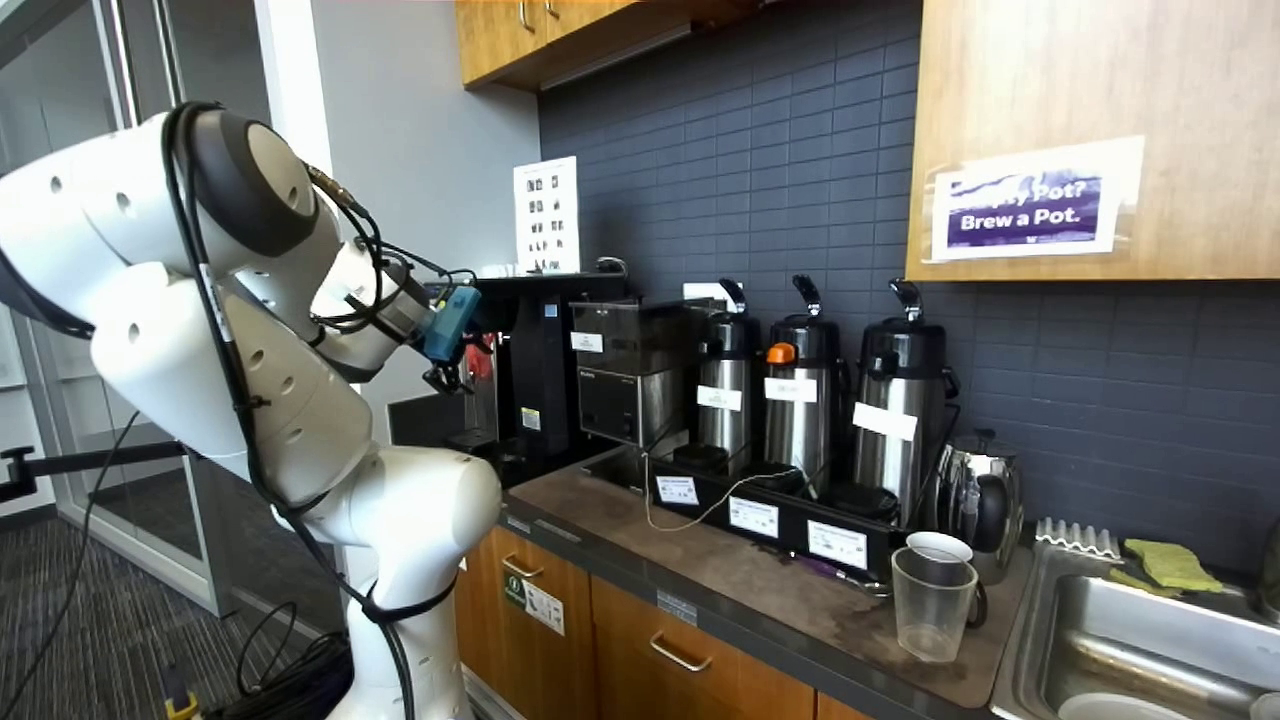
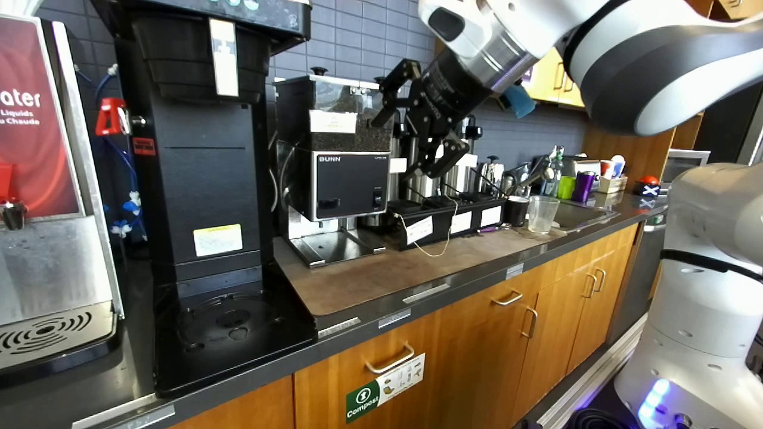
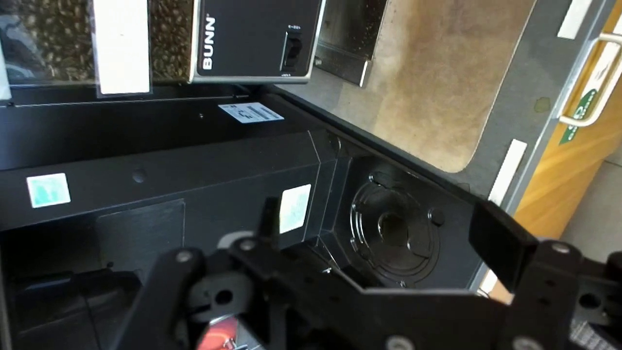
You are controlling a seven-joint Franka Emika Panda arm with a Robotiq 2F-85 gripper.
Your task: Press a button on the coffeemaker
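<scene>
The coffeemaker [image 2: 205, 173] is a tall black boxy machine on the counter. Its top front panel [image 2: 262, 13] carries pale blue round marks, partly cut off by the frame's top edge. The coffeemaker also shows in an exterior view [image 1: 548, 370], partly behind my gripper [image 1: 447, 376], and in the wrist view [image 3: 218, 189], where its base lies beyond the fingers. My gripper [image 2: 398, 148] is raised above counter height in front of the machines. In the wrist view its fingers [image 3: 384, 233] are spread wide with nothing between them. I see no contact with the coffeemaker.
A BUNN grinder [image 2: 351, 182] with a bean hopper stands beside the coffeemaker. Pump pots [image 1: 808, 400] stand behind a black organizer [image 1: 780, 520]. A hot water dispenser [image 2: 42, 256] is on the coffeemaker's other side. A clear cup [image 1: 930, 610] stands near the sink [image 1: 1150, 640].
</scene>
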